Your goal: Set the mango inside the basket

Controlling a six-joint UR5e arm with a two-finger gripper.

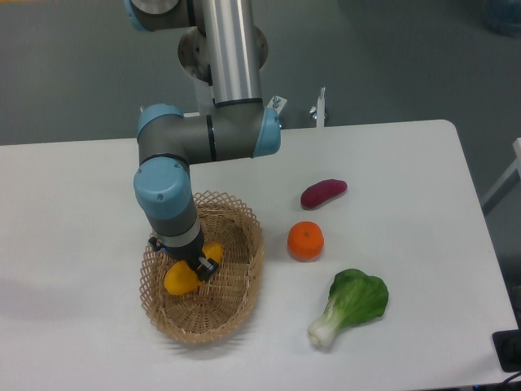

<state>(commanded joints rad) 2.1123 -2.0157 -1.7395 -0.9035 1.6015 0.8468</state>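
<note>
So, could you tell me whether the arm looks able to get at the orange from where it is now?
Probably yes. The orange sits alone on the table, open from above, but the tool is down in the basket around the mango and must let go first.

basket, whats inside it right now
Inside the basket is the mango, with the end effector down on it. The arm covers its middle, and the finger grip cannot be seen.

Woven wicker basket (pixel 244 289), smooth glossy mango (pixel 182 278), matt table (pixel 407 163).
</note>
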